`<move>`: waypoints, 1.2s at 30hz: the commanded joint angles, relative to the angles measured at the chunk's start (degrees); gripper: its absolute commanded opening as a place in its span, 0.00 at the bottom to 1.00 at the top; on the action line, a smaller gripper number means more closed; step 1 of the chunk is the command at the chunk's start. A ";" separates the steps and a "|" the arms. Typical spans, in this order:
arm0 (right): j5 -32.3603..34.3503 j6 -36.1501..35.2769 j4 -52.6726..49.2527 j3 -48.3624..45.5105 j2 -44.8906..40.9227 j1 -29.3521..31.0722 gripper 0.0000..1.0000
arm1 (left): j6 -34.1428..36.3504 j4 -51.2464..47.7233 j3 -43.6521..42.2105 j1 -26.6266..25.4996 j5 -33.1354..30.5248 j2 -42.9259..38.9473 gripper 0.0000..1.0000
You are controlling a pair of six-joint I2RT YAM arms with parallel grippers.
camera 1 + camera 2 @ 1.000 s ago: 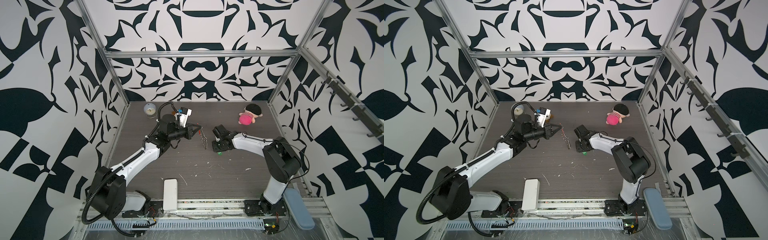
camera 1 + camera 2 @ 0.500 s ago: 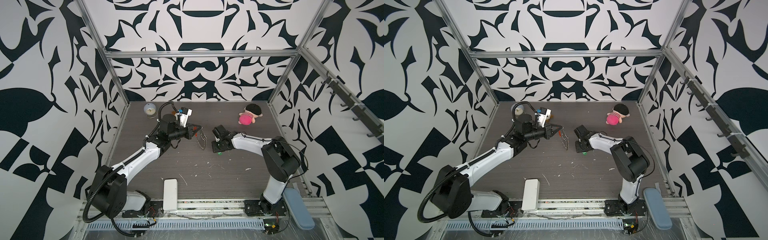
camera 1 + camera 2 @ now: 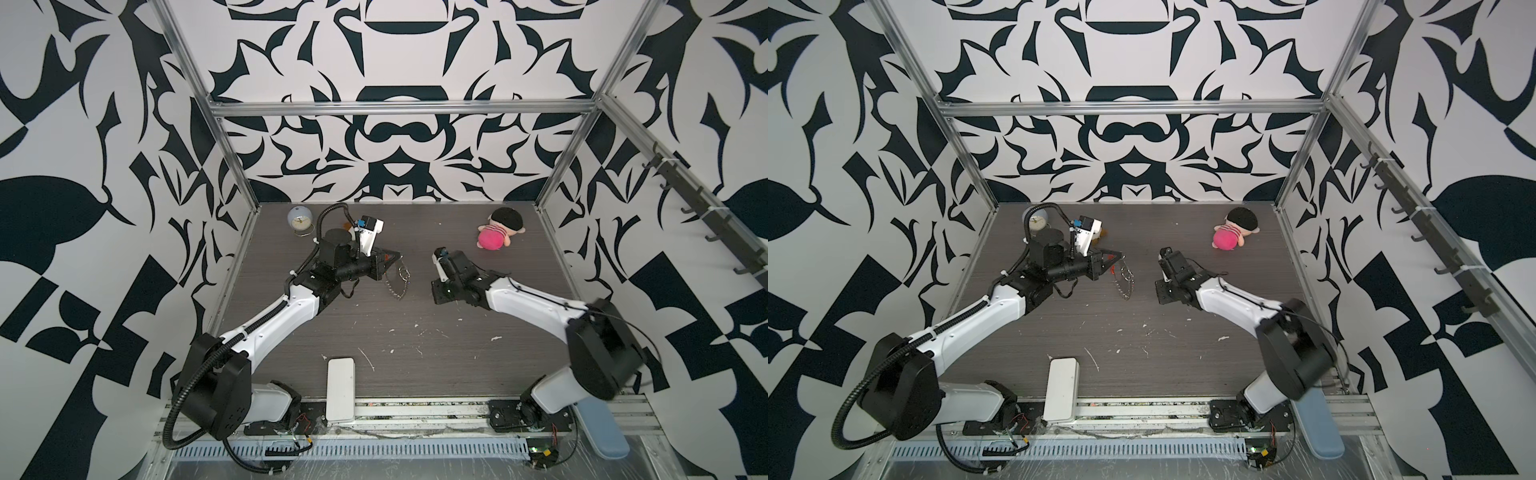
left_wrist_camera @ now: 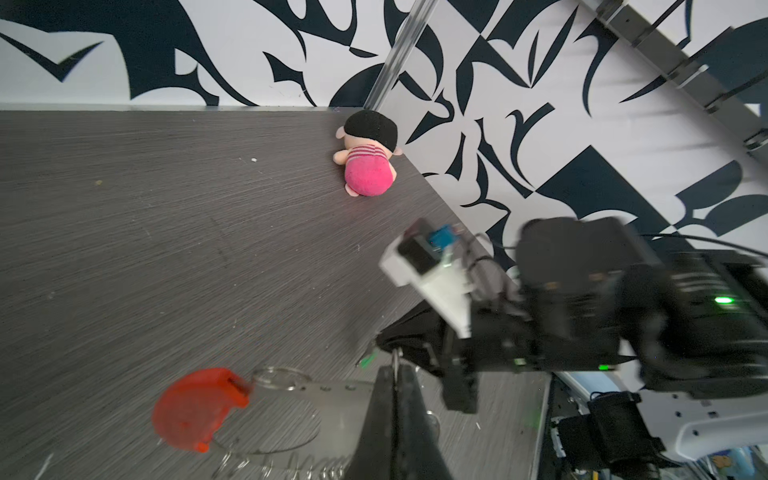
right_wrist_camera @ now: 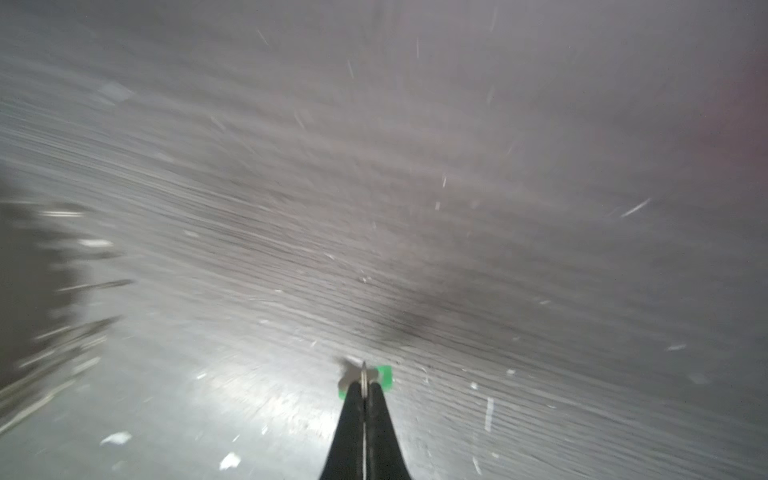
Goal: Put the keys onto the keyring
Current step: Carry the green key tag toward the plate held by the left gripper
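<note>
My left gripper is shut on a ring of the keyring, and the silver chain hangs from it above the table. In the left wrist view the jaws pinch a ring edge-on. The red-orange tag on the keyring hangs beside them. My right gripper is shut on the key, whose green head sticks out beside the tips. In both top views this gripper points down at the table right of the keyring, hiding the key.
A pink plush doll lies at the back right. A small round clock stands at the back left. A white flat box rests on the front edge. Pale scraps litter the dark tabletop.
The right jaws have closed on the key. The hanging keyring has turned from edge-on to showing its loop. The left arm has barely shifted, but the right gripper has risen.
</note>
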 commanded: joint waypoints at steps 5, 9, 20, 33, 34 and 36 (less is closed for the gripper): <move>-25.66 -3.27 5.29 -0.97 -13.46 -8.46 0.00 | 8.71 -0.62 4.58 -0.02 -2.28 -3.25 0.00; -36.46 -4.27 8.59 -1.47 -17.71 -8.80 0.00 | 10.89 -1.22 6.92 -0.02 0.44 -2.31 0.00; -44.11 0.39 11.55 -0.94 -23.15 -9.11 0.00 | 11.49 1.49 7.40 -0.11 6.20 -1.54 0.00; -42.96 6.22 13.03 1.69 -22.40 -9.06 0.00 | 15.98 9.37 4.57 -2.74 12.46 0.78 0.00; -43.12 6.31 13.59 1.86 -22.11 -9.02 0.00 | 16.24 10.02 4.48 -2.99 13.21 1.16 0.00; -43.09 6.05 13.49 2.76 -21.60 -9.02 0.00 | 16.46 10.79 4.63 -3.52 13.66 1.79 0.00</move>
